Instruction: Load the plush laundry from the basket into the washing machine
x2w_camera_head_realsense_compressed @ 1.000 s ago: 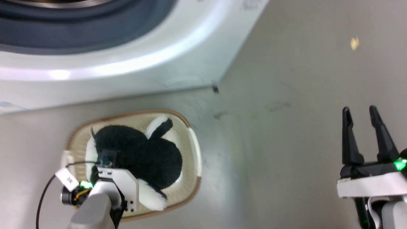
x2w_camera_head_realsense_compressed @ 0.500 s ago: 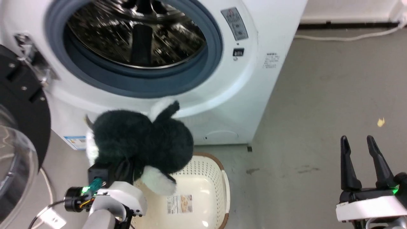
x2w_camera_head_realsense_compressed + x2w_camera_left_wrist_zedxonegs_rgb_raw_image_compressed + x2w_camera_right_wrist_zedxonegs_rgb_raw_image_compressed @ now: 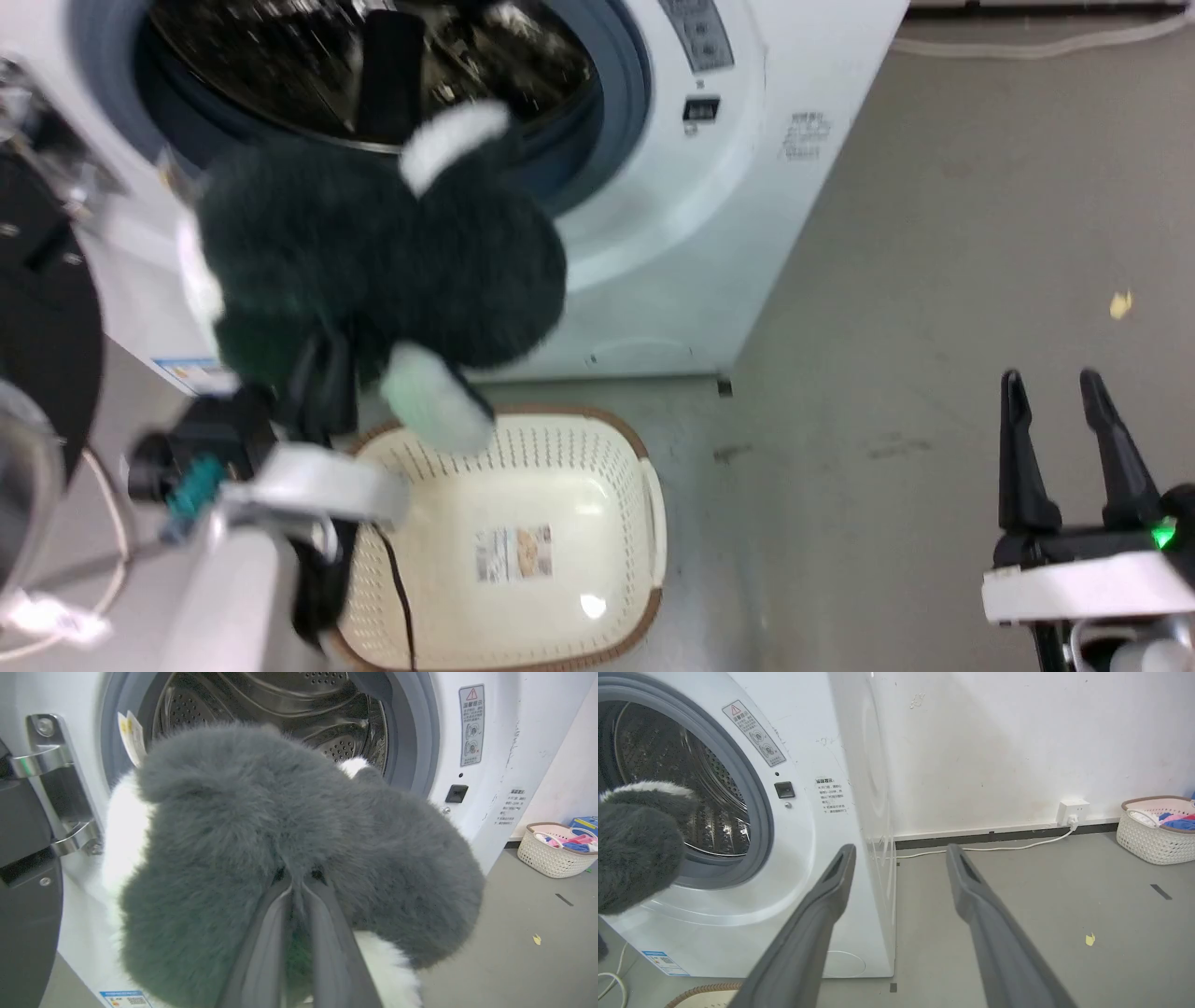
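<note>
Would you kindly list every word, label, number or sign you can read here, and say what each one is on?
No wording is legible enough to quote.
Warning sticker on the washing machine: red triangle with exclamation mark; Chinese lines beneath too small.
Printed block on its front: too small.
Blue-edged sticker at its lower corner: too small.
Label on the basket bottom: blurred.
Tag on the plush laundry: no print legible.

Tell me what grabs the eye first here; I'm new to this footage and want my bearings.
A big black-and-white plush hangs in mid-air, pinched by the left hand, right before the open drum of the washer. Below it on the floor sits the cream basket, with nothing in it but its label. Off to the right, the right hand hovers open, holding nothing.
</note>
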Available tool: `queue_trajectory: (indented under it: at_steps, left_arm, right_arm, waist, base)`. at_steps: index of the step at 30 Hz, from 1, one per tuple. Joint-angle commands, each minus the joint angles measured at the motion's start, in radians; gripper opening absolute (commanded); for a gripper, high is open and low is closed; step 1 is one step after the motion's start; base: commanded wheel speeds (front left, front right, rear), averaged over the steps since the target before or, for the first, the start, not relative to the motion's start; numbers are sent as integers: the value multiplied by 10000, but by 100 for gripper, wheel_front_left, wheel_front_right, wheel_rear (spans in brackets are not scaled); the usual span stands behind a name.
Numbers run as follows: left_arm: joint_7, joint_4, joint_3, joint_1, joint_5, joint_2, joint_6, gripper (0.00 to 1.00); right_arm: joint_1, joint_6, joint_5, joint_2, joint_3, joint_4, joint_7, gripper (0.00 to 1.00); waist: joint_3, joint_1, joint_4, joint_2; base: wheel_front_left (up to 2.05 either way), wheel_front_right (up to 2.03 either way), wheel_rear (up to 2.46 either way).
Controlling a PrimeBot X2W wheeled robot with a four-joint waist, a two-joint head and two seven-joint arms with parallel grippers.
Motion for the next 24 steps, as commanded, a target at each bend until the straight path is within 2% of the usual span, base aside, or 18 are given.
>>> queue_trajectory:
  at_steps: [1, 6, 9, 11, 12, 13, 14, 16, 17, 18, 24]
  left_arm:
    - [188, -118, 72, -776, -48, 254, -113, 0]
    - [1008, -112, 62, -2562, -6, 807, -241, 0]
    - [1684, 229, -80, -3921, 207, 1319, -340, 0]
    - [1880, 372, -38, -4395, 191, 1431, -352, 0]
    - [2294, 746, -6, -5365, 210, 1673, -376, 0]
    - [2294, 746, -6, -5365, 210, 1673, -376, 0]
    - [2683, 1208, -5, -6382, 249, 1883, -396, 0]
    - [2853, 1484, -18, -6900, 299, 2007, -406, 0]
    - [3132, 2128, 14, -7958, 414, 2298, -409, 0]
    - [3132, 2128, 14, -7958, 414, 2298, -409, 0]
    - [3603, 4318, 21, -10495, 659, 2702, -218, 0]
  right_arm:
    - [-328, -7, 107, -6, 69, -127, -44, 100]
    - [-885, -7, 360, -6, 103, -241, -44, 100]
    - [-1228, -7, 541, -6, 152, -291, -44, 100]
    - [-1345, -7, 618, -6, 181, -310, -44, 100]
    - [-1539, -7, 781, -6, 204, -321, -44, 100]
    - [-1539, -7, 781, -6, 204, -321, -44, 100]
    - [-1694, -7, 903, -6, 231, -305, -44, 100]
    - [-1771, -7, 953, -6, 256, -282, -44, 100]
    - [-1906, -7, 1071, -6, 341, -237, -44, 100]
    - [-1906, -7, 1071, -6, 341, -237, -44, 100]
    - [-2161, -7, 1388, -6, 540, -166, -44, 100]
  waist:
    - [906, 0, -348, 0]
    - [2190, 0, -805, 0]
    - [2945, 0, -1122, 0]
    - [3182, 0, -1244, 0]
    - [3595, 0, -1464, 0]
    - [3595, 0, -1464, 0]
    - [4012, 0, -1648, 0]
    - [4182, 0, -1736, 0]
    - [4490, 0, -1942, 0]
    - [4490, 0, -1942, 0]
    - [5110, 0, -2340, 0]
  base:
    - [0, 0, 0]
    - [0, 0, 0]
    - [0, 0, 0]
    - [0, 0, 0]
    - [0, 0, 0]
    - [0, 0, 0]
    - [0, 0, 0]
    - [0, 0, 0]
    - [0, 0, 0]
    - [0, 0, 0]
    - [0, 0, 0]
